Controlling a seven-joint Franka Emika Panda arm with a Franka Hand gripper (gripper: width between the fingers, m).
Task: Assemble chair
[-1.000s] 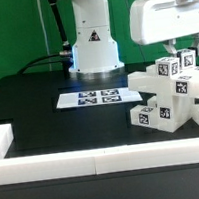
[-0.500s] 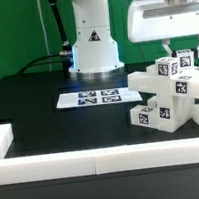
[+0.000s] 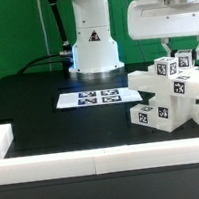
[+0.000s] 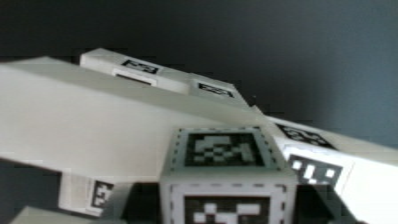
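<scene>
The chair parts (image 3: 168,97) sit as a cluster of chunky white tagged blocks at the exterior view's right. My gripper (image 3: 183,55) hangs straight above the cluster, its fingers down on an upright white tagged block (image 3: 169,69) at the cluster's top. In the wrist view that block (image 4: 226,175) fills the gap in my gripper (image 4: 226,208), with a dark finger tight on each side. Beyond it lies a broad white slab (image 4: 107,110) with tags along its far edge.
The marker board (image 3: 89,97) lies flat in the middle of the black table. The robot base (image 3: 93,43) stands behind it. White border rails (image 3: 95,163) run along the front, with a corner piece (image 3: 2,140) at the exterior view's left.
My hand has turned in place. The chair parts have shifted slightly to the left.
</scene>
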